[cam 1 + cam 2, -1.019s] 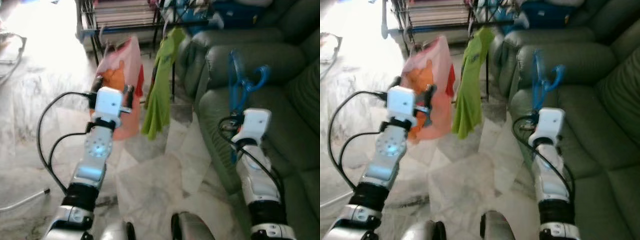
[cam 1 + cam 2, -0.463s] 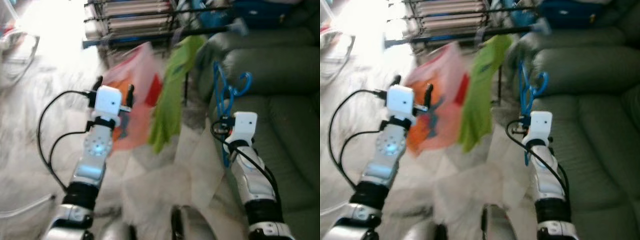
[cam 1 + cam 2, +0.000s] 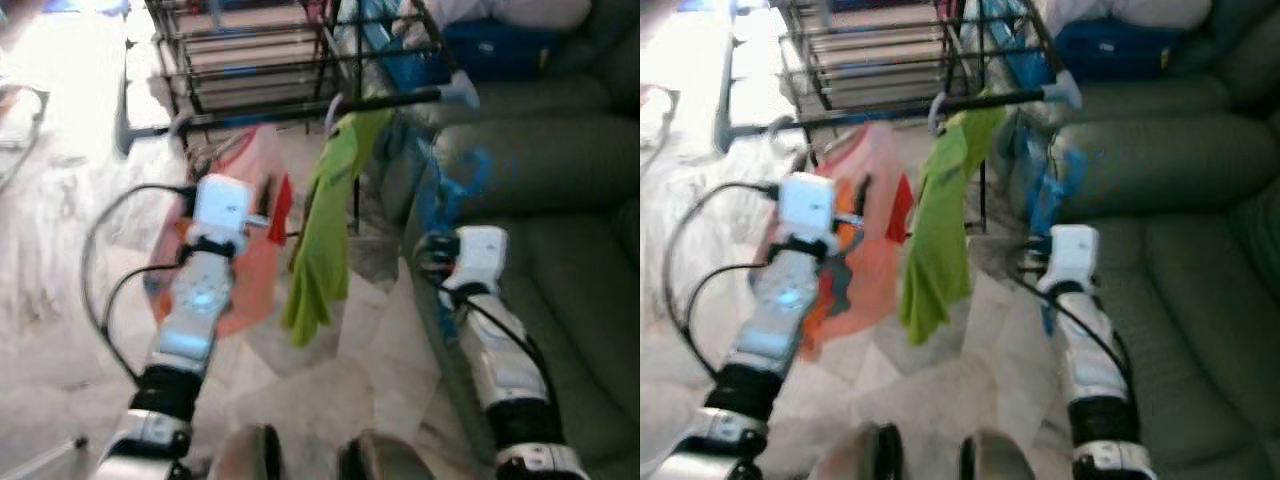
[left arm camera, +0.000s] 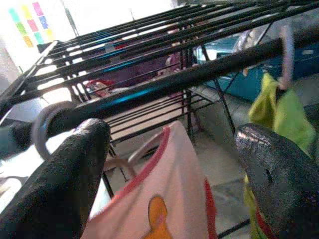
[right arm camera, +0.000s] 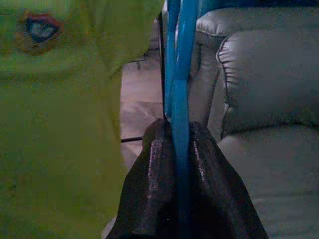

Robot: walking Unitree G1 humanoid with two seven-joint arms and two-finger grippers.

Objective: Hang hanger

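Note:
My right gripper (image 5: 175, 199) is shut on the stem of a blue plastic hanger (image 5: 178, 74), held upright in front of the green sofa. In the eye views the blue hanger (image 3: 440, 195) is blurred, above the right gripper (image 3: 437, 248). A black drying rack bar (image 3: 300, 112) runs across ahead, with a green garment (image 3: 325, 230) hanging from it just left of the hanger. A pink shirt (image 4: 169, 199) with an orange print hangs on the same rack bar (image 4: 199, 74). My left gripper (image 4: 169, 169) is open in front of it, nothing between its fingers (image 4: 65, 189).
A dark green sofa (image 3: 560, 200) stands along the right, close beside my right arm. More black rack rails (image 3: 250, 50) stand behind the bar, with a blue bag (image 3: 500, 45) at the top right. Pale marble floor (image 3: 60, 260) stretches to the left.
The camera has swung and the picture is blurred; the rack's front bar now shows. My right gripper still holds the blue hanger. The left gripper stays open by the pink shirt.

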